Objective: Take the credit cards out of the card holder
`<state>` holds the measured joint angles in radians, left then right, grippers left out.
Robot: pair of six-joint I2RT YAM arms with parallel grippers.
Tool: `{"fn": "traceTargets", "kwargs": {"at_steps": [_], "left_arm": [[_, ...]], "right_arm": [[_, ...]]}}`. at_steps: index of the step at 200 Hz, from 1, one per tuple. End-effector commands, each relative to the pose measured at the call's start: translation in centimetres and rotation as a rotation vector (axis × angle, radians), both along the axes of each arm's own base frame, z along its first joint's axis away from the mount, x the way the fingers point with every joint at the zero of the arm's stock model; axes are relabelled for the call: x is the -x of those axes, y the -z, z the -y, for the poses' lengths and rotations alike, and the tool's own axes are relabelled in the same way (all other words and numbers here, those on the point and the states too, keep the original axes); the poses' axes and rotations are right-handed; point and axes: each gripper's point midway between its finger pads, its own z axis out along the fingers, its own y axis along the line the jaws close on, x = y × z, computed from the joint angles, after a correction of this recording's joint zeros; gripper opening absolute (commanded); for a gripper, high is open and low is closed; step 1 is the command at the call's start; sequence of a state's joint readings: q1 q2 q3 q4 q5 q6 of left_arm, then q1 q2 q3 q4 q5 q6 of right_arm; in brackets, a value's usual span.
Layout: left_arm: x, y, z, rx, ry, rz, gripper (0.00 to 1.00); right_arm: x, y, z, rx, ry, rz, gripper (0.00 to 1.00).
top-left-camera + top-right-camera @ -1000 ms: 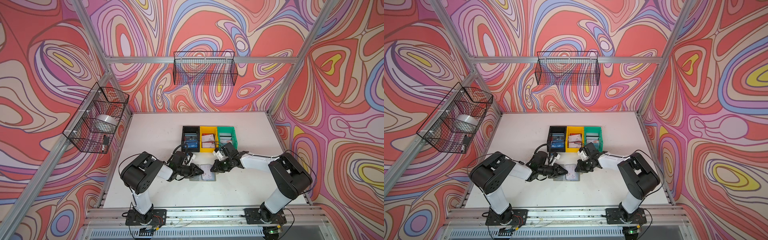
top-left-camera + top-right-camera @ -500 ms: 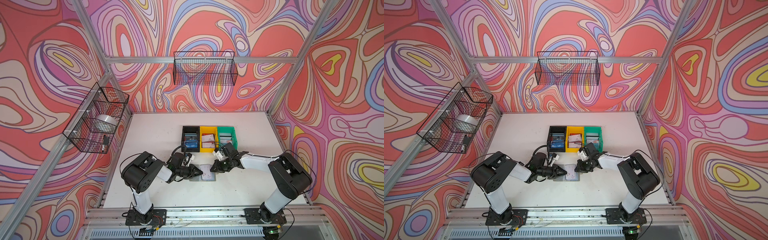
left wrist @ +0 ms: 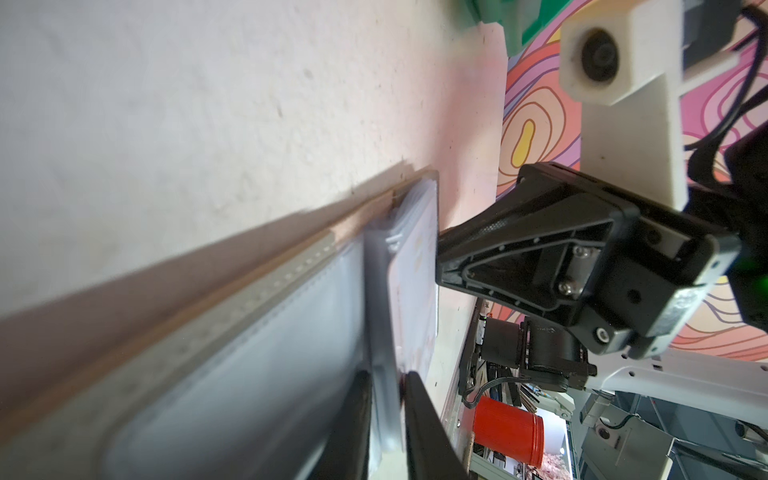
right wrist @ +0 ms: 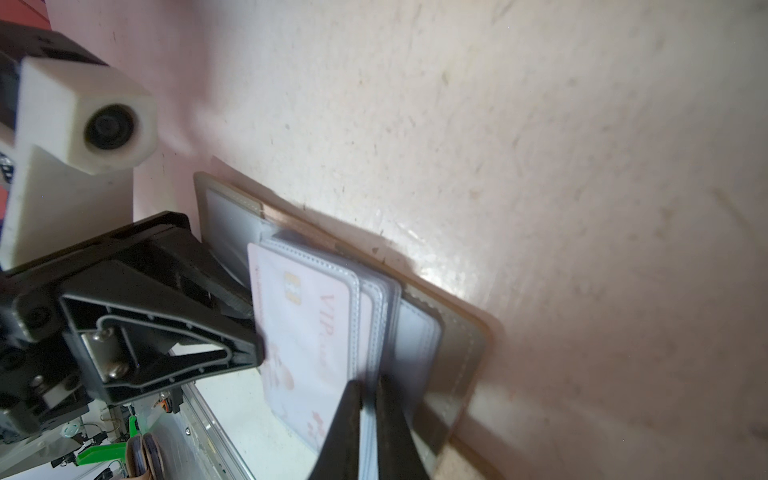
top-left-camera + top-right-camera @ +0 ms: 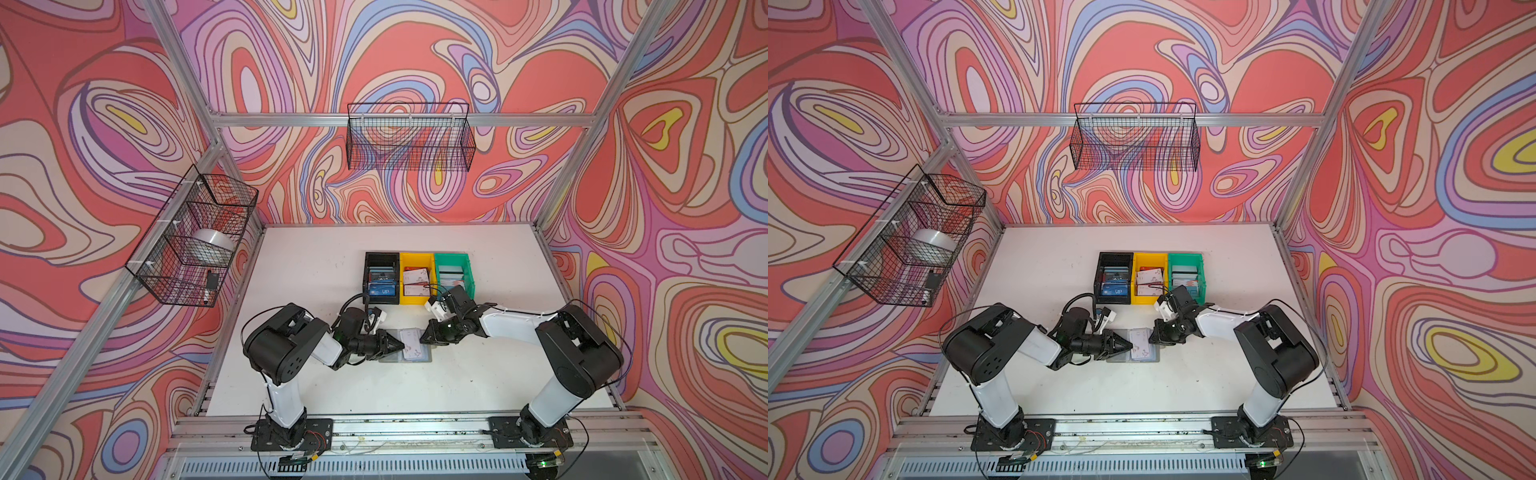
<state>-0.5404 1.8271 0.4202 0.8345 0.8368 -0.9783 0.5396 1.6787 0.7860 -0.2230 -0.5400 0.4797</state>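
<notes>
The card holder (image 4: 459, 353) is laid open and flat on the table (image 5: 316, 266), directly between the two grippers, which are pointed at each other across it. The left gripper (image 5: 401, 345) is held low at one side. Its jaws are drawn nearly together on the edge of the top credit card (image 4: 299, 332), a white card with red lettering seen inside the uppermost of the clear sleeves (image 4: 374, 303). The right gripper (image 4: 369, 419) is set at the opposite edge, and the fanned sleeves are pinched between its tips. More sleeves are stacked beneath the card. Only the card's width is left between the two sets of fingertips. Just behind the right gripper's wrist a row of three bins is placed: a black bin (image 5: 381, 254) with blue cards, a yellow bin (image 5: 416, 257) with white cards, and a green bin (image 5: 451, 258). The fronts of the yellow and green bins are partly covered by that wrist in both top views.
</notes>
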Motion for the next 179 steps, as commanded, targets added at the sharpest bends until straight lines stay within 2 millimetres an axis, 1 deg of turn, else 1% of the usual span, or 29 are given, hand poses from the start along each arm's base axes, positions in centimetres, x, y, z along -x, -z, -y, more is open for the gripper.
{"fn": "traceTargets", "kwargs": {"at_steps": [1, 41, 56, 87, 133, 179], "left_arm": [[2.3, 6.0, -3.4, -0.182, -0.102, -0.208, 0.2], [2.1, 6.3, -3.5, -0.201, -0.11, -0.212, 0.22], [2.0, 6.1, -3.7, -0.213, -0.117, -0.199, 0.24], [2.0, 6.1, -3.9, -0.24, -0.11, -0.194, 0.24], [1.7, 6.5, -3.7, -0.23, -0.117, -0.2, 0.23], [1.0, 6.1, -3.2, -0.207, -0.125, -0.187, 0.23]], "right_arm": [[2.0, 2.6, 1.2, 0.082, -0.004, -0.082, 0.12], [2.0, 2.6, 1.2, 0.082, -0.004, -0.083, 0.12], [2.0, 2.7, 1.1, 0.081, -0.004, -0.083, 0.12], [2.0, 2.7, 1.2, 0.081, -0.003, -0.083, 0.12], [2.1, 2.7, 1.2, 0.08, -0.004, -0.084, 0.12], [2.2, 2.8, 1.2, 0.08, -0.002, -0.085, 0.13]]}}
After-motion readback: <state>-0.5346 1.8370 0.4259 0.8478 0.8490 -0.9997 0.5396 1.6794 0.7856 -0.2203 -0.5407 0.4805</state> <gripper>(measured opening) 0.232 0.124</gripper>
